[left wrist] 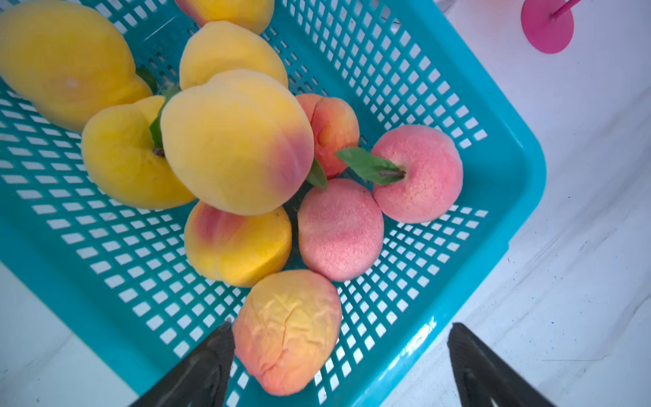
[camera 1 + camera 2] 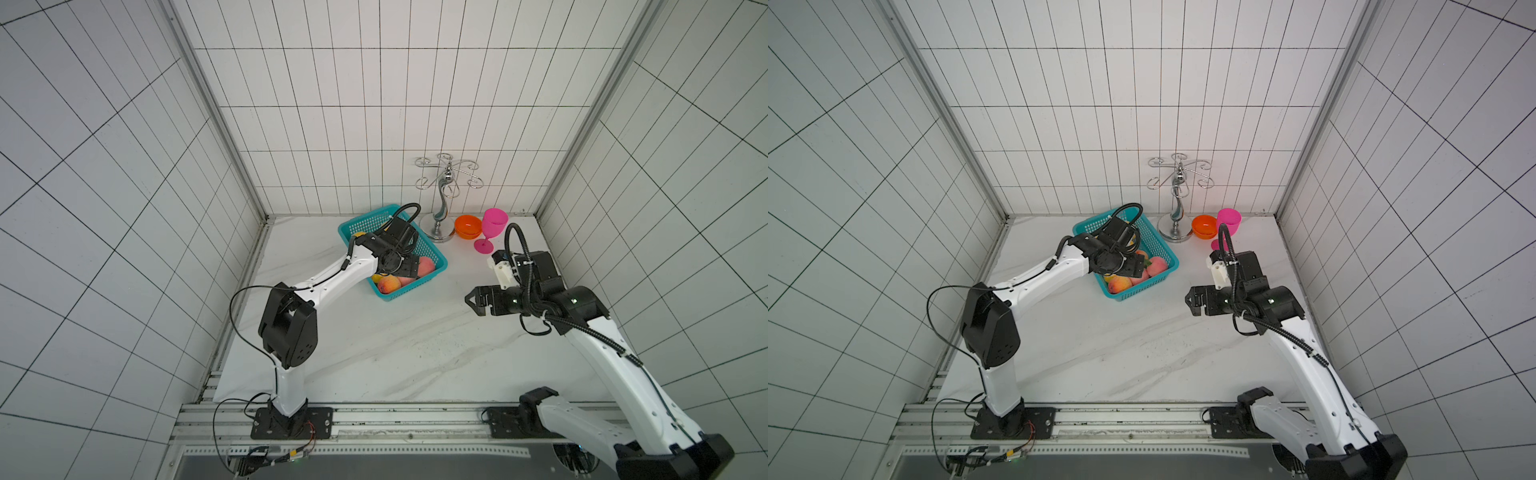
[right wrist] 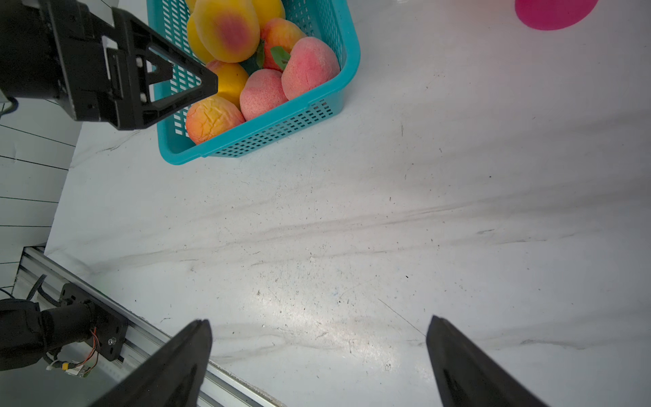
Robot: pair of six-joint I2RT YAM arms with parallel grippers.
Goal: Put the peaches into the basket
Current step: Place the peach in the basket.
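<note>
Nearest, the right gripper (image 3: 318, 327) hangs over the bare table (image 2: 395, 353), jaws spread wide with nothing between them, well apart from the basket (image 1: 528, 169). Farther in, the basket sits on the table at an angle to its edges, and the left arm reaches over it. The left gripper (image 1: 341, 329) hovers above the basket's near corner with its jaws wide and holding nothing. 1 fingertip is over the mesh floor and the other is out past the rim. All 10 peaches (image 1: 236, 141) visible in the left wrist view lie inside the basket. A wrinkled orange peach (image 1: 287, 331) lies in the near corner, right against 1 fingertip (image 1: 218, 349), though whether they actually touch is hard to tell. Behind it are 2 pink peaches (image 1: 340, 229) side by side, 1 with a green leaf. The yellow ones are heaped toward the far end, the biggest resting on top of its neighbours. Beyond the basket, just beside its far end, a metal stand (image 2: 440, 216) stands upright. An orange bowl (image 2: 467, 226) sits between it and a pink goblet (image 2: 493, 228), all 3 close to the back wall.
</note>
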